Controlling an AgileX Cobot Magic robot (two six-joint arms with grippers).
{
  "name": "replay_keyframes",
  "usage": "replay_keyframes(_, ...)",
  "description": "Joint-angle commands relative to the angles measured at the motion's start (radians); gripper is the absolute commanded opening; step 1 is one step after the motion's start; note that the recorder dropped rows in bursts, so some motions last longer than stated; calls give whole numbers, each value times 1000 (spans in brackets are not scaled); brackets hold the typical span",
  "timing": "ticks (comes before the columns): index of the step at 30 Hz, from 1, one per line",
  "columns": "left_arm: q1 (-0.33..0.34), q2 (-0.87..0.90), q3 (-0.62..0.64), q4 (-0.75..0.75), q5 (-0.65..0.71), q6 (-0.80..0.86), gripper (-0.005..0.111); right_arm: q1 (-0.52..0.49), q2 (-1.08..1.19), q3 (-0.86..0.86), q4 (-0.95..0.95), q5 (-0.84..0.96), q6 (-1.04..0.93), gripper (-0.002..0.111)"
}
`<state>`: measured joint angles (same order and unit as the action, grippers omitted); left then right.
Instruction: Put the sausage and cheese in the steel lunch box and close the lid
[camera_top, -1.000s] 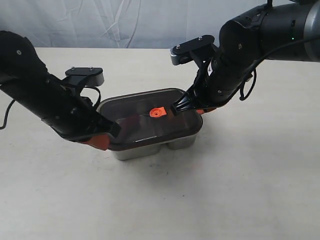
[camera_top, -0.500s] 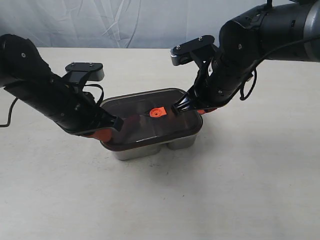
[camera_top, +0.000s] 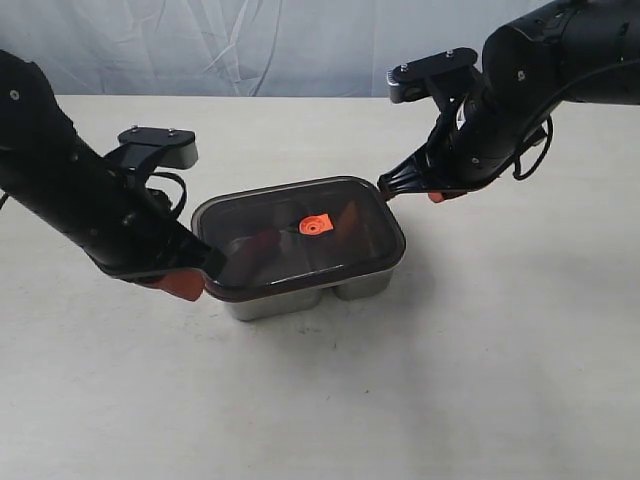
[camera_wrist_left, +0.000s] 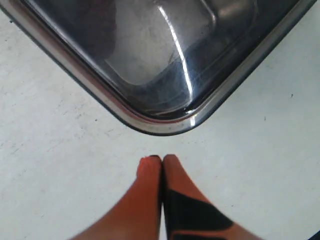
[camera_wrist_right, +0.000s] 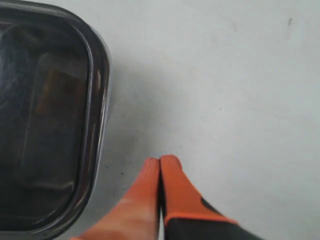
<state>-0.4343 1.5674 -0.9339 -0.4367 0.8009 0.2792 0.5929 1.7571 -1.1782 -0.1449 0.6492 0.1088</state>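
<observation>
The dark translucent lid (camera_top: 300, 235) with its orange valve tab (camera_top: 315, 225) lies flat on the steel lunch box (camera_top: 285, 298) at the table's middle. Through the lid a reddish shape, the sausage (camera_top: 262, 243), shows dimly on the left side, and an orange-brown shape, the cheese (camera_top: 352, 212), on the right; the same cheese (camera_wrist_right: 56, 90) shows faintly in the right wrist view. My left gripper (camera_top: 195, 280) (camera_wrist_left: 161, 159) is shut and empty, just off the lid's near-left corner (camera_wrist_left: 165, 122). My right gripper (camera_top: 385, 188) (camera_wrist_right: 160, 160) is shut and empty, beside the lid's far-right corner (camera_wrist_right: 95, 75).
The box stands on a pale table (camera_top: 480, 360) with a wrinkled white cloth backdrop (camera_top: 250, 45) behind it. Both black arms (camera_top: 80, 190) (camera_top: 520, 80) lean in over the table from either side.
Both grippers have pulled back off the lid. The right one rose and moved right, away from the valve tab; the left one slid left off the lid's corner. The lid now sits level.
</observation>
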Motion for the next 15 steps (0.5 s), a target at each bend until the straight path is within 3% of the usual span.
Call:
replay_keyframes(1,-6,-2,-1,5,19,-16,0,-3,-2,-4,25,-27,-7,0)
replay_keyframes(8,-7,16,26,-30,36,-16,0,-3,-2,-4,29,-28,-6,0)
replay_keyframes(15,-69,73,26,-52,-11,-27,0,-3,-2,-4,55,-35,-27,0)
